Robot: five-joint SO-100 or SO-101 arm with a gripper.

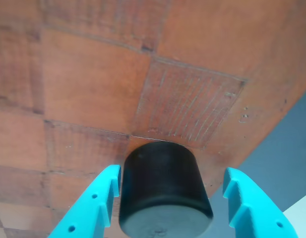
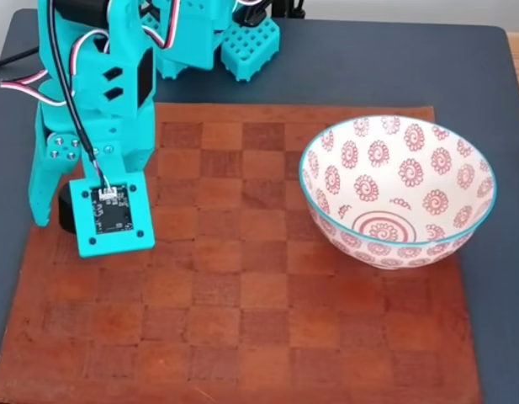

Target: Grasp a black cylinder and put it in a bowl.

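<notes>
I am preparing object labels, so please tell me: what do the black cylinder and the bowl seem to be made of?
The black cylinder: probably plastic or rubber; its surface is matte with only a soft sheen. The bowl: apparently glazed ceramic; it looks glossy white with a red printed pattern and a thin turquoise rim.

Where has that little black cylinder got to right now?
In the wrist view the black cylinder stands on the checkered board between the open turquoise jaws; in the fixed view that is the board's left edge, far from the bowl.
</notes>
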